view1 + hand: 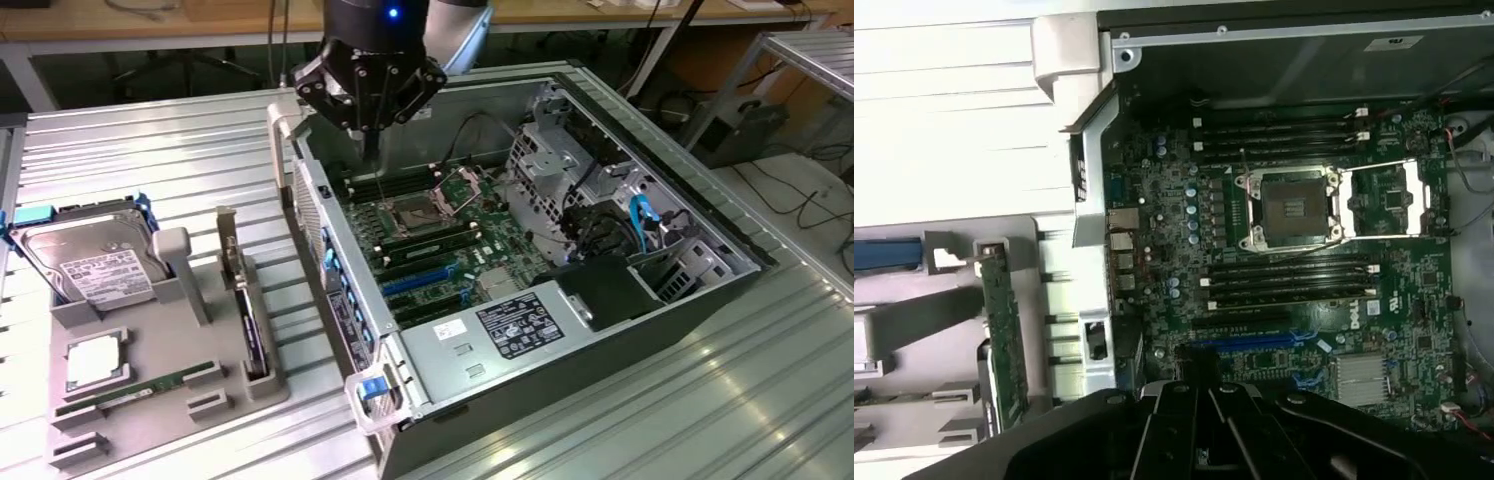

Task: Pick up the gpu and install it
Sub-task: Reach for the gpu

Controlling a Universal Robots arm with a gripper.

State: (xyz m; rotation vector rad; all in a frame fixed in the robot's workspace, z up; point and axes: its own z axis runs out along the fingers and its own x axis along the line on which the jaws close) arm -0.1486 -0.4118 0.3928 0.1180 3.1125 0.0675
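Ribbed metal surface (160, 160) carries an open computer case (742, 268) and a grey holder (160, 400). Pincer (371, 150) hangs over the case's far corner; it is clenched on nothing. The gpu (254, 335) stands on edge in the holder, nearer the surface's front edge toward the exterior view's left, its long axis running front to back.

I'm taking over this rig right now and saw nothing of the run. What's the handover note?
Gripper: over the motherboard in the open computer case, carrying no card.
gpu: on edge in the grey holder beside the case, at the exterior view's left, apart from the gripper.
Done: nothing that shows.
Left: pick-up and install.
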